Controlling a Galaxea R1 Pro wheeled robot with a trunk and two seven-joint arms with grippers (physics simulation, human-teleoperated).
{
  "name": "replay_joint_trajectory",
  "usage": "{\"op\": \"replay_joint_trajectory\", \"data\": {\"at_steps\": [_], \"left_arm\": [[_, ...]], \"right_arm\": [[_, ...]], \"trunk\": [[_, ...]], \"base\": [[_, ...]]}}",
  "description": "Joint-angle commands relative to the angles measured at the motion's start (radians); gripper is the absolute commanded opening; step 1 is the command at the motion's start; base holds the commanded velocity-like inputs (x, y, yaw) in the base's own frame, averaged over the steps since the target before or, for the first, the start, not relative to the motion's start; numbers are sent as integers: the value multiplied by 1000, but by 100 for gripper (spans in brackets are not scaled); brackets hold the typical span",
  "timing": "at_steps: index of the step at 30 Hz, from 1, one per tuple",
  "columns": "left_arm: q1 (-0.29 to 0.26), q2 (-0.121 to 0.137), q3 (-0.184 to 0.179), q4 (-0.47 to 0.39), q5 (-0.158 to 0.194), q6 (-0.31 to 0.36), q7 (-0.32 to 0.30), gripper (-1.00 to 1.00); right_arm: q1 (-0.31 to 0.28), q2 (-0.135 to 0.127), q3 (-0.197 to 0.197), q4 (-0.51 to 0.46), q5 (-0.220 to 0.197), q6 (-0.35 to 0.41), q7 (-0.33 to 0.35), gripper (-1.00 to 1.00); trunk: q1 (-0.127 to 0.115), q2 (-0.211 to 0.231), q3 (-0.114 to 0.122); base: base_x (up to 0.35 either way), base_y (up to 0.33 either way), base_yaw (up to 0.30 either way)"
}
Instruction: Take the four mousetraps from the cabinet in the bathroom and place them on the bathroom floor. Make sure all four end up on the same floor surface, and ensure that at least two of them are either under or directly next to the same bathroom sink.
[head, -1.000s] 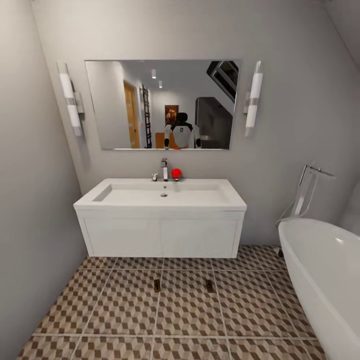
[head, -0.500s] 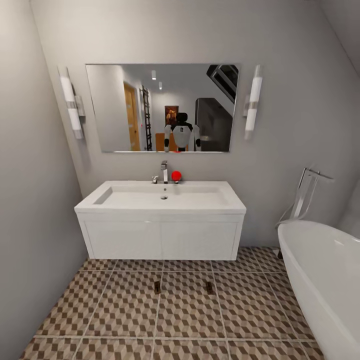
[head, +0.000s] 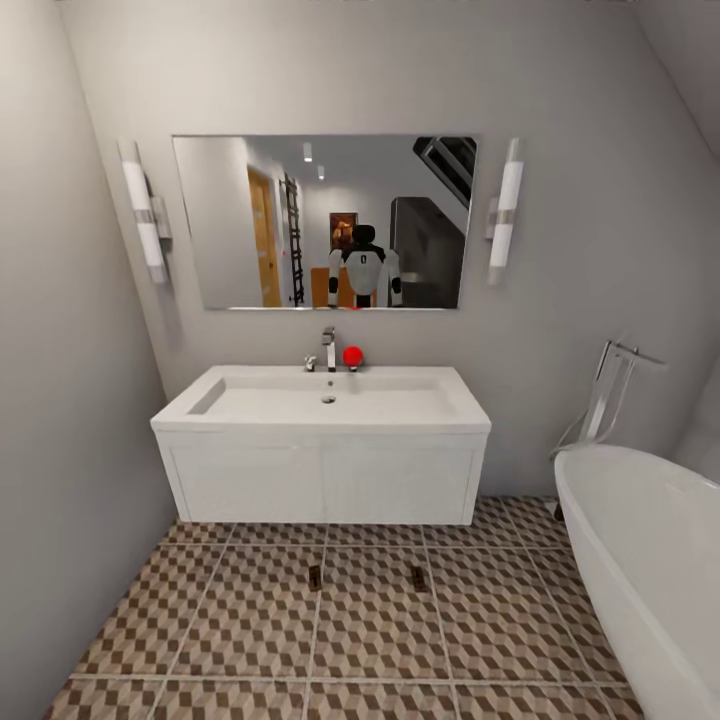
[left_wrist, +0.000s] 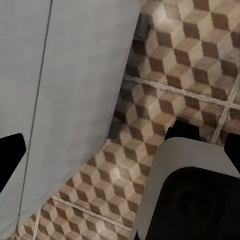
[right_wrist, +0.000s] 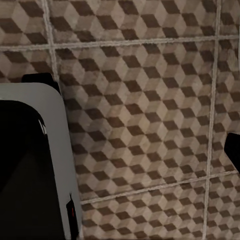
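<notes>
Ahead in the head view, two mousetraps (head: 314, 577) (head: 419, 577) flat on the bathroom floor (head: 250, 620) just before the sink (head: 325, 400), so likely fetching the rest from the cabinet next; wrist views: patterned tiles, end effector state impossible to tell.

No readable text, labels, brands or numbers anywhere I look: not on the sink (head: 320, 405), mirror (head: 325, 222) or floor tiles (head: 370, 620).
</notes>
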Motion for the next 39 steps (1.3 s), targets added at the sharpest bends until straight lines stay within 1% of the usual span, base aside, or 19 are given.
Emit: {"op": "replay_joint_trajectory", "data": {"at_steps": [1, 4, 6, 11, 17, 19, 24, 25, 26, 30, 39], "left_arm": [[0, 0, -6, 1, 9, -3, 1, 100], [0, 0, -7, 1, 7, -5, -12, 100], [0, 0, -7, 0, 7, -5, -31, 100], [0, 0, -8, -1, 6, -6, -114, 100], [0, -1, -8, -1, 5, -6, -216, 100], [0, -3, -8, -1, 4, -7, -239, 100], [0, -3, -8, -1, 4, -6, -249, 100], [0, -3, -8, -1, 4, -6, -250, 100], [0, -3, -8, -1, 4, -4, -253, 100], [0, -4, -8, -1, 2, -5, -255, 100], [0, -5, -10, -1, -3, -6, -256, 100]], "right_arm": [[0, 0, -8, 3, 11, -6, 5, 100], [5, 1, -5, 3, 13, -4, 52, 100], [6, 1, -5, 3, 17, -4, 78, 100], [7, 2, -3, 3, 35, -4, 115, 100], [8, 4, -2, 2, 51, -4, 135, 100], [8, 6, 0, 2, 56, 0, 141, 100], [8, 12, 11, 1, 72, 2, 144, 100], [8, 15, 13, 1, 74, 2, 144, 100], [8, 27, 15, 1, 79, -1, 142, 100], [8, 35, 11, 1, 73, -4, 139, 100], [8, 41, 12, 1, 73, -5, 131, 100]], "trunk": [[-4, 7, 2], [-15, 28, 12], [-23, 42, 18], [-42, 77, 33], [-42, 77, 33], [-42, 77, 33], [-42, 77, 33], [-42, 77, 33], [-42, 77, 33], [-42, 77, 34], [-42, 77, 38]], "base": [[0, 0, 0], [0, 0, 0], [0, 0, 0], [0, 0, 0], [0, 0, 0], [0, 0, 0], [0, 0, 0], [0, 0, 0], [0, 0, 0], [0, 0, 18], [0, 0, 215]]}}
